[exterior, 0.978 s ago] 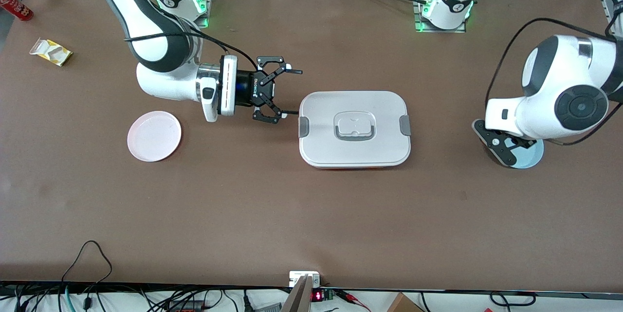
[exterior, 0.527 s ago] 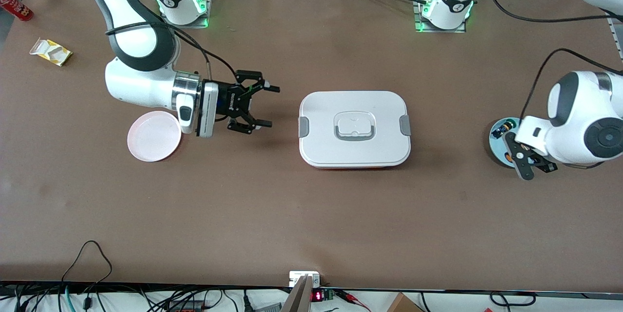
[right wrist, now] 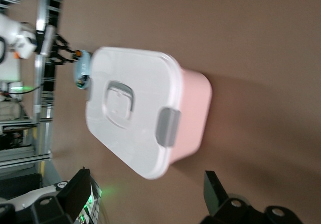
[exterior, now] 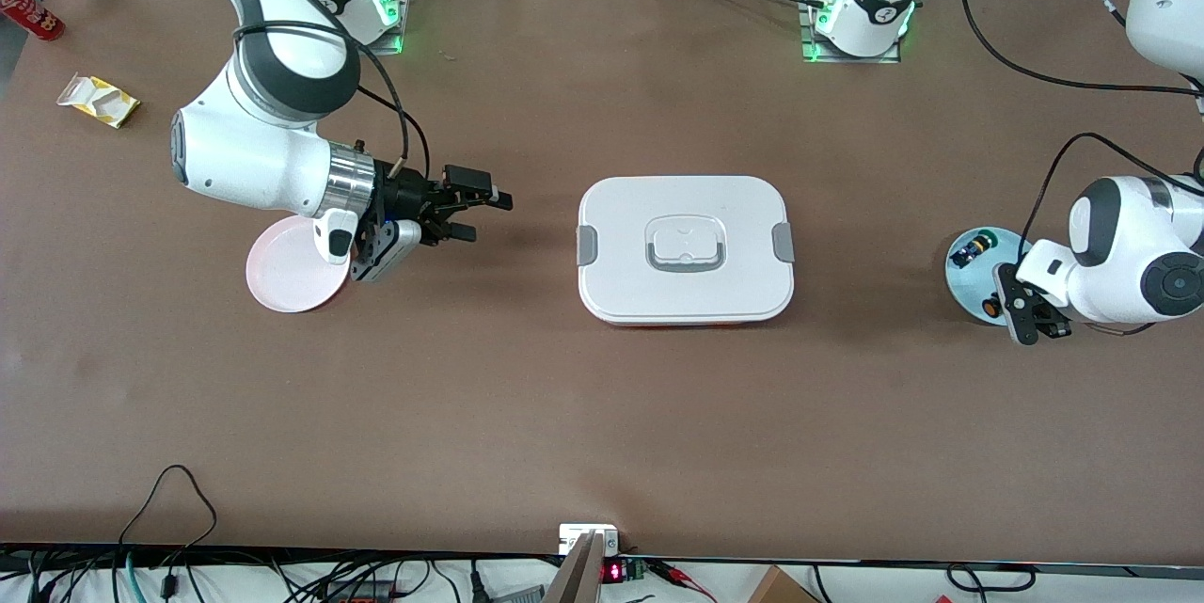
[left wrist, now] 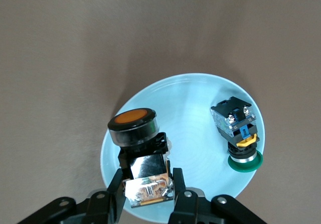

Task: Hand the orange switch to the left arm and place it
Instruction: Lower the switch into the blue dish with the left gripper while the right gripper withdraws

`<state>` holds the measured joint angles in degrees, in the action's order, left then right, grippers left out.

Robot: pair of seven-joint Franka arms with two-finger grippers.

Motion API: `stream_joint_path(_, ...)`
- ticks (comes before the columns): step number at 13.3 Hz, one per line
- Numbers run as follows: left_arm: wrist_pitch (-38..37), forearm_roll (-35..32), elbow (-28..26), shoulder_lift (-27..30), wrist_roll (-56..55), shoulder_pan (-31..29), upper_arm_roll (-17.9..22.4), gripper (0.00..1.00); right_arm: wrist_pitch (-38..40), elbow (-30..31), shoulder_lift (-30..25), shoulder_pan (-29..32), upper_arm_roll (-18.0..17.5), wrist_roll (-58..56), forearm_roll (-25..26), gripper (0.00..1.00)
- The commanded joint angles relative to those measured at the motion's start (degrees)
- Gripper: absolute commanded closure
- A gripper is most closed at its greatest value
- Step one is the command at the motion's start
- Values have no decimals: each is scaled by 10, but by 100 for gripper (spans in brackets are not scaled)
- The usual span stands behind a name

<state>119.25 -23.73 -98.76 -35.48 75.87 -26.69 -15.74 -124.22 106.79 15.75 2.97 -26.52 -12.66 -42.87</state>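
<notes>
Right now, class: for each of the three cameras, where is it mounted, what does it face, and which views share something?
Front: high across the table, facing both arms, box central.
Left wrist: on the left arm, looking down at the blue plate, its gripper around the orange switch.
Right wrist: on the right arm, facing the box, open gripper tips showing.
Shared: the box, front and right wrist.

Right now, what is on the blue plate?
On the blue plate lies a green-tipped switch; the orange switch, gripped by the left tool, is above the plate. The plate under the tool is hidden.
</notes>
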Motion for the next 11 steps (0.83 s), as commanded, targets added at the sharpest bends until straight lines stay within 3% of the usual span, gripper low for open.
stream_joint_path(1,8,-13,-14,6,55,-16,-8,78,62,-11,-10,3,4,124,138,0)
stream_joint_path(6,40,-13,-14,-5,93,-23,-7,76,257,-74,-11,-1,3,254,398,0)
stream_joint_path(8,41,-13,-14,-8,93,-22,-7,76,364,-121,-12,5,8,264,415,0)
stream_joint_path(9,41,-13,-14,-8,93,-22,-7,76,427,-162,-12,6,27,259,435,0)
stream_joint_path(11,49,-28,-14,-9,93,-21,-7,76,468,-234,-10,8,38,257,539,0)
